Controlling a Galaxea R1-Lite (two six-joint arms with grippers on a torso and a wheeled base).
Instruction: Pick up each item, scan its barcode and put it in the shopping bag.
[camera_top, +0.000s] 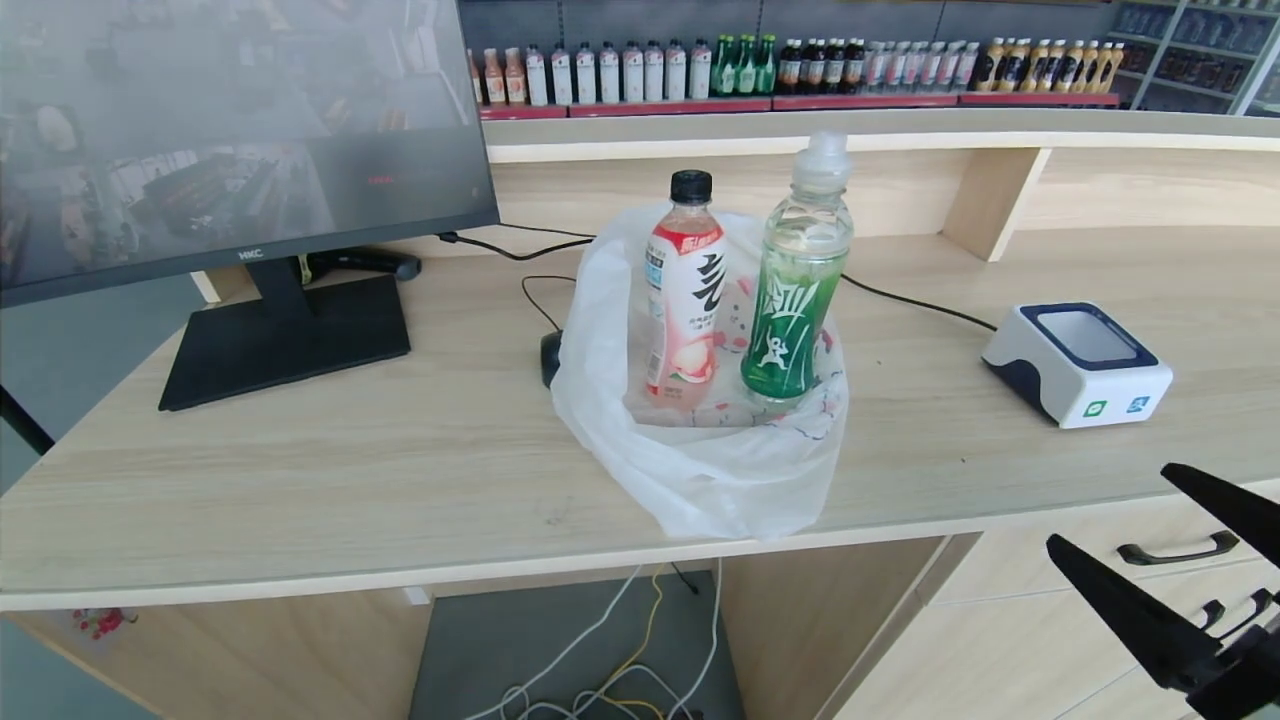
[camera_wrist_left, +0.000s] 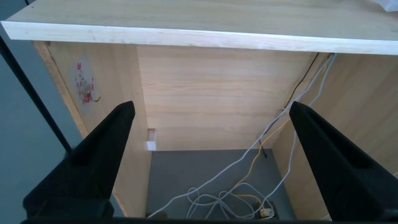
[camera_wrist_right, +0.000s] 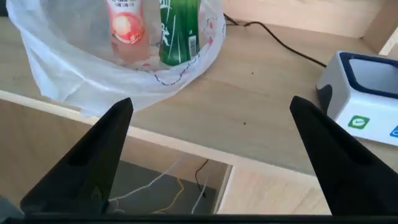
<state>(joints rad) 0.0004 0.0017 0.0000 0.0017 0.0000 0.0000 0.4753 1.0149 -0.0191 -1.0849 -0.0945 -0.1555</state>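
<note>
A white plastic shopping bag (camera_top: 700, 470) sits open on the wooden counter (camera_top: 300, 450). Two bottles stand upright inside it: a pink peach drink with a black cap (camera_top: 685, 300) and a green bottle with a clear cap (camera_top: 797, 290). To the right of the bag is the white and blue barcode scanner (camera_top: 1077, 363). My right gripper (camera_top: 1108, 505) is open and empty, low at the front right, off the counter's edge. The right wrist view has this gripper (camera_wrist_right: 209, 106) facing the bag (camera_wrist_right: 74, 74), both bottles and the scanner (camera_wrist_right: 360, 93). My left gripper (camera_wrist_left: 211, 107) is open and empty out in front of the counter's edge.
A black monitor (camera_top: 230, 130) stands at the left, with a black mouse (camera_top: 551, 358) at the left side of the bag. Loose cables (camera_top: 620, 660) hang under the counter. Drawers with black handles (camera_top: 1180, 550) are beside my right gripper. A raised ledge runs along the back.
</note>
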